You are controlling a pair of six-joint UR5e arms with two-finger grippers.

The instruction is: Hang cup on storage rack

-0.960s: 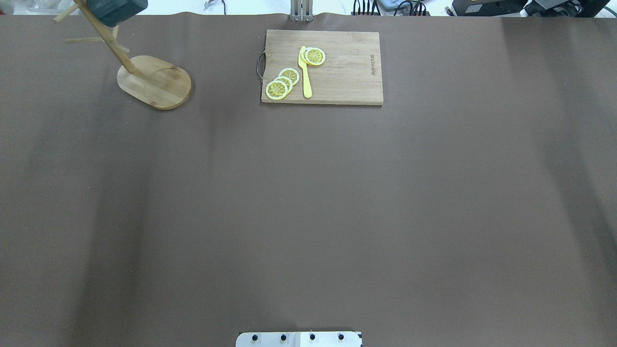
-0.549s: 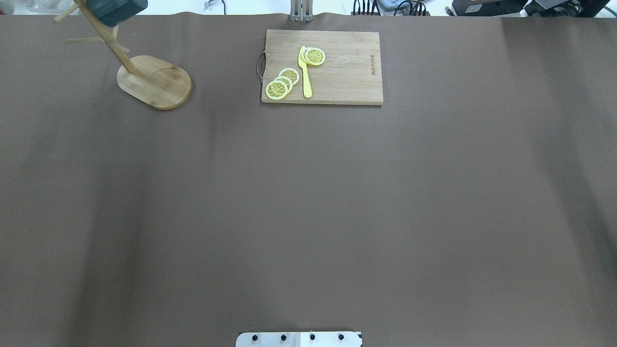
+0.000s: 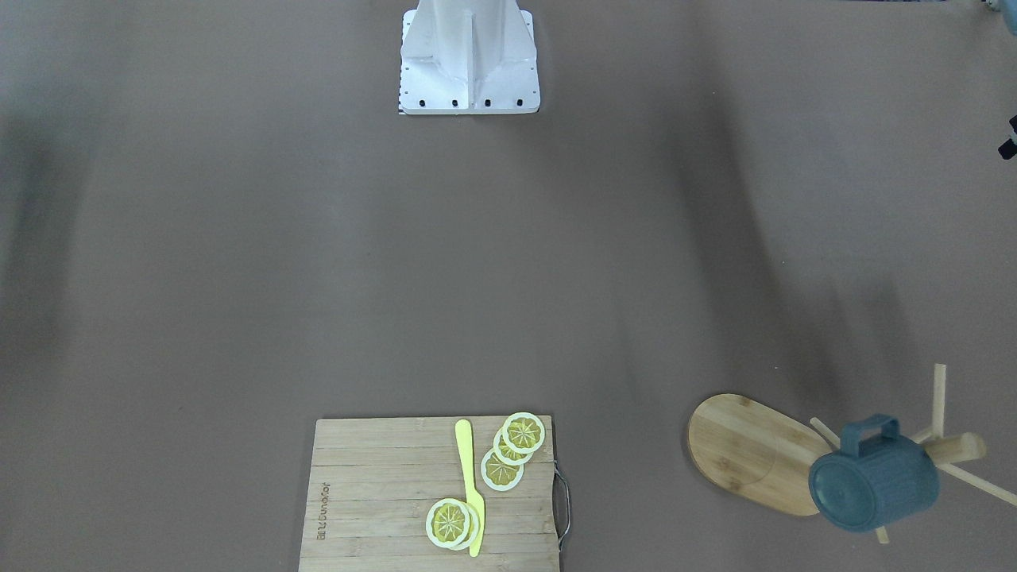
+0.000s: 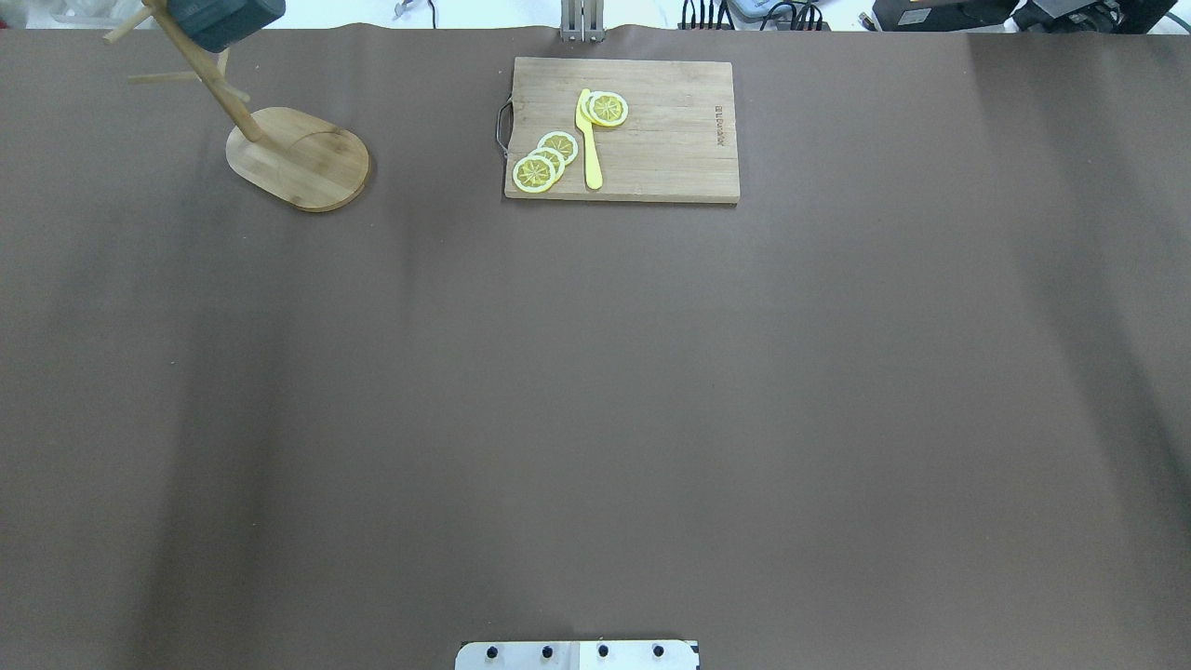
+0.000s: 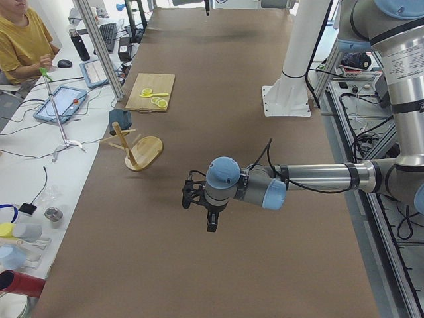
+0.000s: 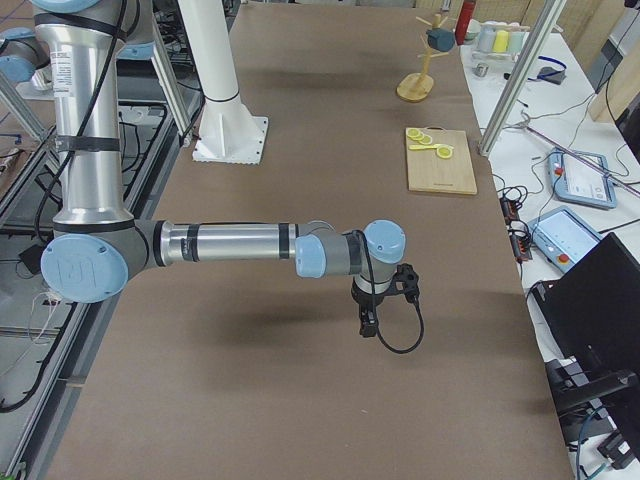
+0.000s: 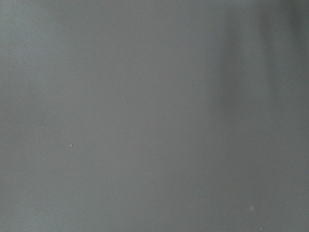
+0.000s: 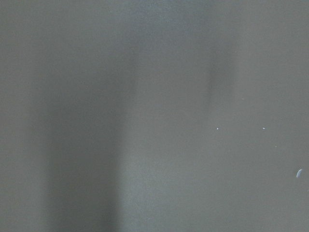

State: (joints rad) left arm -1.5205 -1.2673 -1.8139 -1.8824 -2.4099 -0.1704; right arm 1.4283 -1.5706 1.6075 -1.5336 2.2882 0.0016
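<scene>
- The left gripper [image 5: 211, 225] is hovering over bare table [image 4: 595, 419], well apart from the rack; it is showing only in a side view, so I cannot tell how its fingers are set.
- The cup [image 3: 874, 477] is hanging sideways near the top of the rack [image 3: 747, 453], at the table's far left corner.
- The board [image 4: 670, 140] is lying mid-table at the far edge, carrying lemon slices [image 4: 535, 172] and a yellow knife [image 4: 590, 149].
- The right gripper [image 6: 367, 325] is hanging over bare table; again I cannot tell the state of its fingers.

Cup [image 4: 226, 20] and storage rack [image 4: 298, 158] steadier.
</scene>
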